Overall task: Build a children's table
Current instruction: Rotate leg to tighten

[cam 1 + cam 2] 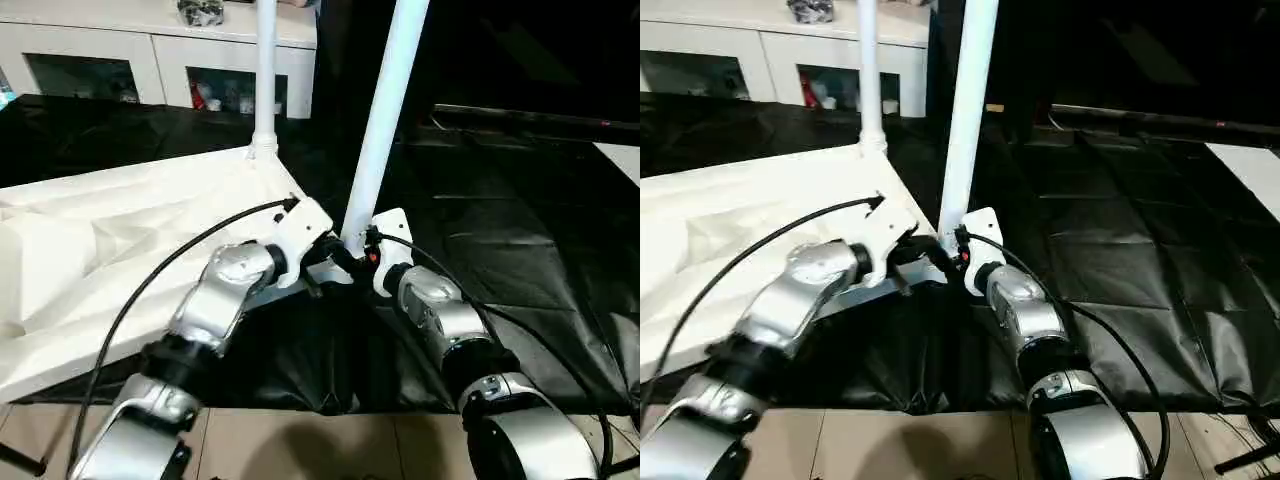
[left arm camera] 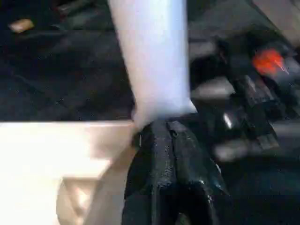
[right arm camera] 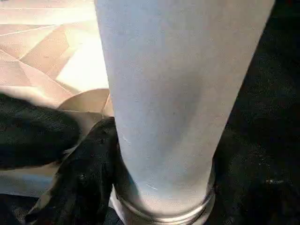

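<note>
White tabletop (image 1: 120, 250) lies underside up; one leg (image 1: 265, 80) stands at its far corner. My right gripper (image 1: 352, 250) clasps a second leg (image 1: 385, 120) at the near corner, left gripper (image 1: 322, 262) closed beside it. More legs remain.

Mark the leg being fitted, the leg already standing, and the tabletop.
leg being fitted (image 1: 385, 110), left eye view, mid shaft.
standing leg (image 1: 265, 70), left eye view, shaft above its socket.
tabletop (image 1: 120, 240), left eye view, ribbed underside.
</note>
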You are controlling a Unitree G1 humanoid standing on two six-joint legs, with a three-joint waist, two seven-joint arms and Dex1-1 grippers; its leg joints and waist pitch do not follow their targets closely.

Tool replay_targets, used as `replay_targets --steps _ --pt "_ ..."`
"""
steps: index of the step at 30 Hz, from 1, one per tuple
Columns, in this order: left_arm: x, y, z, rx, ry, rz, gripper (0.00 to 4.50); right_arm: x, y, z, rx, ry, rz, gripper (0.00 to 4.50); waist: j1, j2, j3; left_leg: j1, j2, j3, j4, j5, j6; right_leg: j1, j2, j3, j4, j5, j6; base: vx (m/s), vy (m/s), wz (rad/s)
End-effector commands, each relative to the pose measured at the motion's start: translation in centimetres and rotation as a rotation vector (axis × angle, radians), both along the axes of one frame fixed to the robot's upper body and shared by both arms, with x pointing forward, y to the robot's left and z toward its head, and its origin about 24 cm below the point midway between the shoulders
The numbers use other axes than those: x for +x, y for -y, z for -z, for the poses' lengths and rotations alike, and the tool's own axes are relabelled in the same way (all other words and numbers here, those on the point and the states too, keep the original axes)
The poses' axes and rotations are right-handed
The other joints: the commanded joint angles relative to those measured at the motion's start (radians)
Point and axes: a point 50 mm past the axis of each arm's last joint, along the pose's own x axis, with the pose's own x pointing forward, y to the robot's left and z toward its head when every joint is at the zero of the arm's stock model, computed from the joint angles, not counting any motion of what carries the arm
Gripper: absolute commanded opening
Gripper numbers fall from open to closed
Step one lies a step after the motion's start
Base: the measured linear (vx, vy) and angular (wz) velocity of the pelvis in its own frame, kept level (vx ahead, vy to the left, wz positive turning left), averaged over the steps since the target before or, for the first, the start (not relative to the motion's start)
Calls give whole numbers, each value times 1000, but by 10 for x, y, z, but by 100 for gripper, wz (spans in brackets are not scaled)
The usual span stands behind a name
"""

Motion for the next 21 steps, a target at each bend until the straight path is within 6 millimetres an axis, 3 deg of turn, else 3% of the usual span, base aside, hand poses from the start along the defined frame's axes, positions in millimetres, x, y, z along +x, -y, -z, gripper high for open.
replay_targets --steps 1,4,8,13,15,16,18,20,21 --pt "-1 -8 -5 -19 -18 19 32 -2 10 9 -38 -44 -1 262 1 17 -66 9 21 -4 -81 -336 -7 38 -70 45 -81 -382 -159 0 0 0" --pt "-1 -16 -6 -15 -31 26 60 -2 13 7 -42 -39 -15 262 11 19 -68 15 21 3 -79 -301 -2 38 -66 49 -75 -310 -185 0 0 0" --pt "0 -20 -5 -6 -46 30 77 -3 15 6 -49 -33 -37 262 13 16 -70 7 21 4 -80 -261 0 49 -68 50 -66 -263 -197 0 0 0" --pt "1 -12 1 -31 -87 36 119 -4 18 8 -61 -31 -56 262 15 14 -69 4 19 4 -79 -241 4 51 -70 51 -69 -293 -184 0 0 0" --pt "0 -10 2 -40 -112 49 137 -5 18 8 -62 -31 -58 262 15 18 -69 5 20 4 -79 -245 1 50 -70 50 -70 -296 -185 0 0 0" --pt "0 -8 4 -39 -127 47 144 -5 19 8 -62 -31 -58 262 15 24 -68 6 21 2 -80 -254 -2 49 -69 50 -70 -300 -188 0 0 0" --pt "0 -7 7 -34 -147 39 156 -5 20 8 -63 -30 -58 262 13 20 -68 7 19 3 -80 -264 -2 49 -66 49 -71 -303 -187 0 0 0" --pt "2 -10 16 23 -162 27 164 -5 21 8 -73 -28 -58 262 14 27 -68 8 19 2 -81 -271 -3 48 -66 49 -74 -310 -182 0 0 0" --pt "2 -10 17 28 -162 27 164 -5 22 8 -74 -28 -58 262 14 23 -69 8 18 2 -80 -274 -3 49 -65 49 -74 -309 -178 0 0 0"
